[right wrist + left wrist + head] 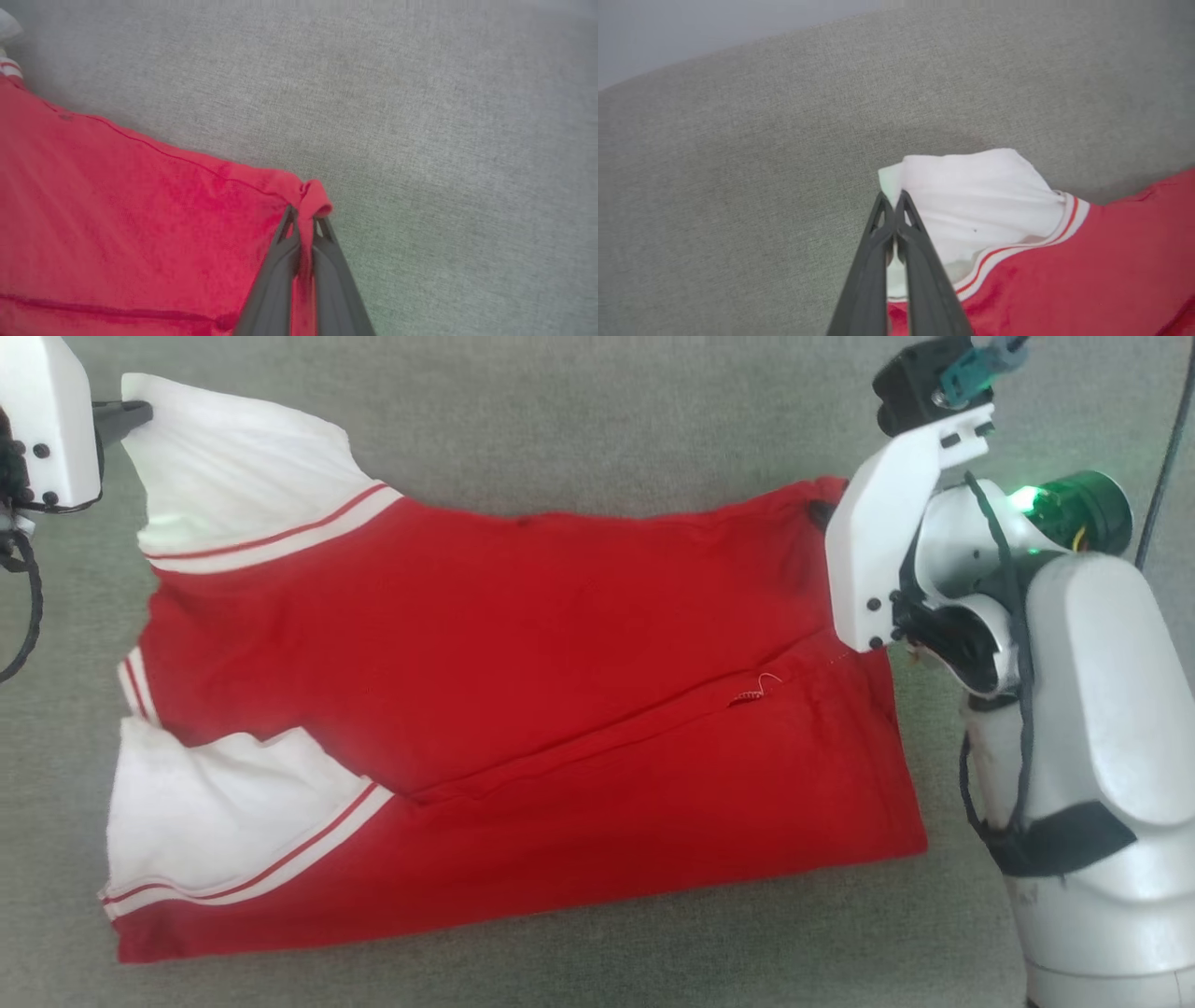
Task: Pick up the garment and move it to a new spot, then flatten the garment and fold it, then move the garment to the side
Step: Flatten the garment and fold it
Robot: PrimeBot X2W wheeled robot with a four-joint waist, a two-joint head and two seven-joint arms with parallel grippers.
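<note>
garment (523, 644) gripped between left pincer (892, 199), right pincer (306, 217)

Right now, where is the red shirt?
The shirt lies on the grey surface across the middle of the head view; the left fingers pinch its white sleeve at upper left, the right fingers its red corner at upper right.

The soft red jersey-style T-shirt (523, 644) has white sleeve ends (224, 476) at the left — trimmed in red-and-white stripes. Under it, the flat woven fabric surface (579, 411) is plain grey-green — finely flecked.
</note>
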